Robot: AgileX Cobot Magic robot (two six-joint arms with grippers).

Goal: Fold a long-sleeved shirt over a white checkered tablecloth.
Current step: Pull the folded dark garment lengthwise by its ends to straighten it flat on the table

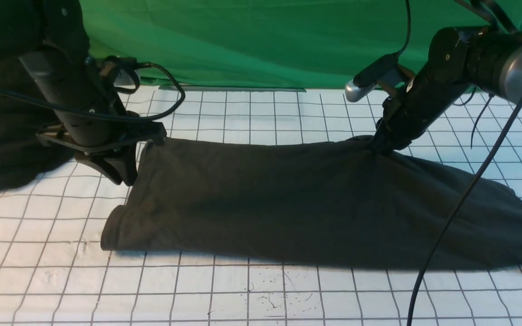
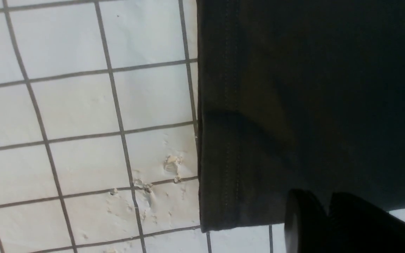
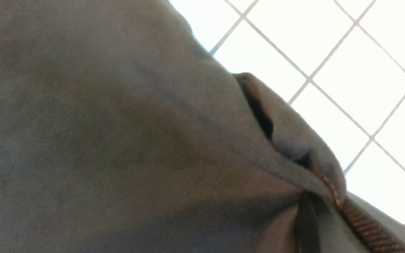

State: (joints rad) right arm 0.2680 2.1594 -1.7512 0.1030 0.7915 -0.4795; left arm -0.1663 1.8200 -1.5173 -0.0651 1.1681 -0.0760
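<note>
The long-sleeved shirt [image 1: 288,203] lies folded into one long dark band across the middle of the white checkered tablecloth [image 1: 252,290], running from about 9 o'clock to 4 o'clock in the front view. Its stitched hem end is at 9 o'clock, and the 4 o'clock end spreads wider and flatter. No logo or label shows on the side that faces up.

The left hand [image 1: 123,174] hovers above the shirt's 8 o'clock corner, over the near edge by the hem. In the left wrist view its two dark fingers [image 2: 297,221] stand almost together, with only a thin slit between them, held above the cloth at that corner. The double row of hem stitching runs just beside them, and the tablecloth there has small scuffed dents [image 2: 171,163].

The right hand [image 1: 379,147] grips the far edge of the shirt at about 1 o'clock, clamped tight on the cloth. The fabric gathers up into it in a small peak with creases fanning away. The right wrist view shows that pucker close up, beside a ribbed band [image 3: 367,228] of the shirt.

A black cable [image 1: 460,199] hangs in front of the shirt's 3 o'clock part. A second dark garment [image 1: 2,136] is heaped at 9 o'clock, apart from the shirt, behind the left arm. A green backdrop [image 1: 243,40] closes the scene at 12 o'clock.
</note>
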